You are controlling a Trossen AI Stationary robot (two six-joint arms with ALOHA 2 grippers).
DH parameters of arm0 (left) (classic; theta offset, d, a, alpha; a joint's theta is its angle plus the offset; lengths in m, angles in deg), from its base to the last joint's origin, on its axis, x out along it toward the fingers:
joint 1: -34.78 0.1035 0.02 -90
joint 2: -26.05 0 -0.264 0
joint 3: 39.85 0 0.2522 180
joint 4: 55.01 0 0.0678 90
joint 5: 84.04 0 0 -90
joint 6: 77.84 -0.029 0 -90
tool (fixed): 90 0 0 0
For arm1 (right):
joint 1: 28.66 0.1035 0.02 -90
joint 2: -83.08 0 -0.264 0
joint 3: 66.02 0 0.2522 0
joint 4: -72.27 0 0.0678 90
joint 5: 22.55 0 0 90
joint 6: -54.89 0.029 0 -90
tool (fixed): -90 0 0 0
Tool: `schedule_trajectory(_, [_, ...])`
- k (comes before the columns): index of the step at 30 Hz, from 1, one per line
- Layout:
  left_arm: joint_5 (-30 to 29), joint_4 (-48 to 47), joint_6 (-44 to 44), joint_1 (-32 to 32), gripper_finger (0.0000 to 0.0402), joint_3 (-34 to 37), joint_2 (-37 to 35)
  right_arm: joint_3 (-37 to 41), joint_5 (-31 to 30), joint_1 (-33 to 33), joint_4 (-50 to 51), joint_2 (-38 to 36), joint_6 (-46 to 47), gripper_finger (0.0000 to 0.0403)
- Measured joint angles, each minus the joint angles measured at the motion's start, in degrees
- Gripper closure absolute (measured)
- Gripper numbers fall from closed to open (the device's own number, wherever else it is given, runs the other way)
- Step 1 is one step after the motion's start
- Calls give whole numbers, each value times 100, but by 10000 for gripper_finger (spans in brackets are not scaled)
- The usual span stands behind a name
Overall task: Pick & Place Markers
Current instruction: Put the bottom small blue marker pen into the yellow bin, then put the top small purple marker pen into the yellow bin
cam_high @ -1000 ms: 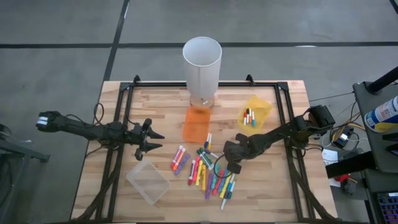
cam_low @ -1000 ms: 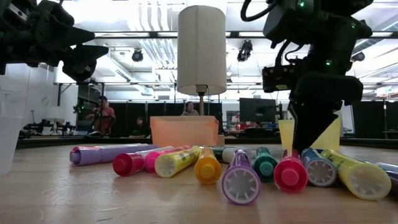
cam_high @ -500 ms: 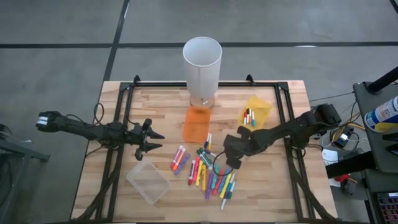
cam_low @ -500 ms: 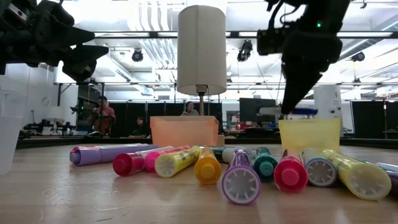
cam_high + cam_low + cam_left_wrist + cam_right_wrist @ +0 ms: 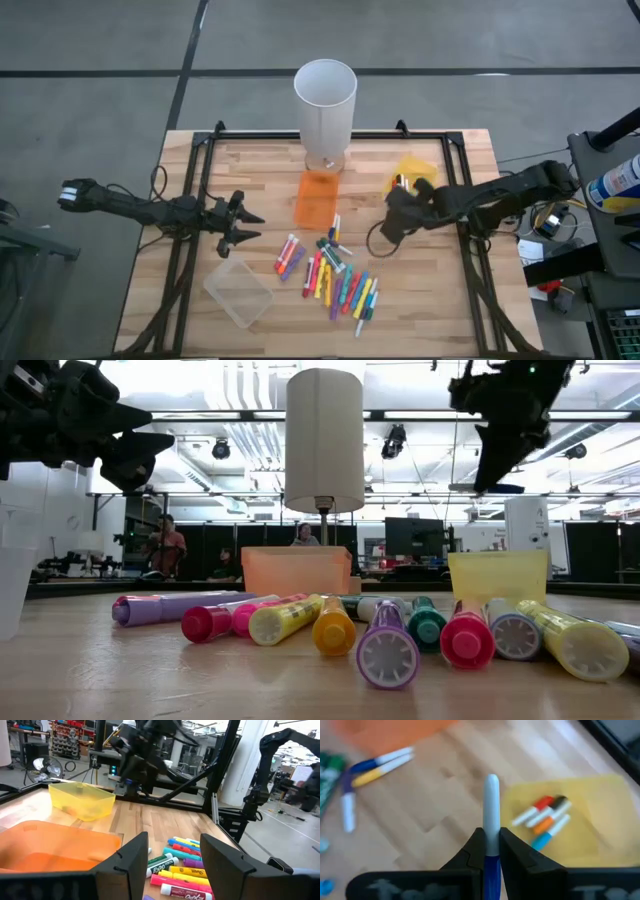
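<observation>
Right gripper (image 5: 491, 851) nears the yellow bin (image 5: 417, 172), jaws clamped on a blue-and-white marker (image 5: 491, 815). Most markers (image 5: 338, 278) lie heaped mid-table, several in that bin. Left gripper (image 5: 247, 226) waits partly open, well left.

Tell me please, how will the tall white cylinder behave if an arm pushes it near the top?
The tall white cylinder would probably tip rather than slide: it is tall and sits on a narrow foot. It looks hollow and open on top, so likely light. It stands right behind the orange bin.
</observation>
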Motion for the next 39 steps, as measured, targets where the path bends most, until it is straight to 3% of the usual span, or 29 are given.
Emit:
schedule_trajectory(8, [-4,0,-1,-1,227,-1,0,765,-595,-751,55,-565,570,375])
schedule_trajectory(15, [-17,-2,0,0,227,0,0,1389,-479,-1504,-117,-528,412,372])
schedule_trajectory(26, [-17,-2,-1,1,227,0,0,1891,-159,-1986,-914,-521,-29,369])
schedule_trajectory(39, [-15,-1,0,0,227,-1,0,1958,-262,-2047,-1041,-521,-52,269])
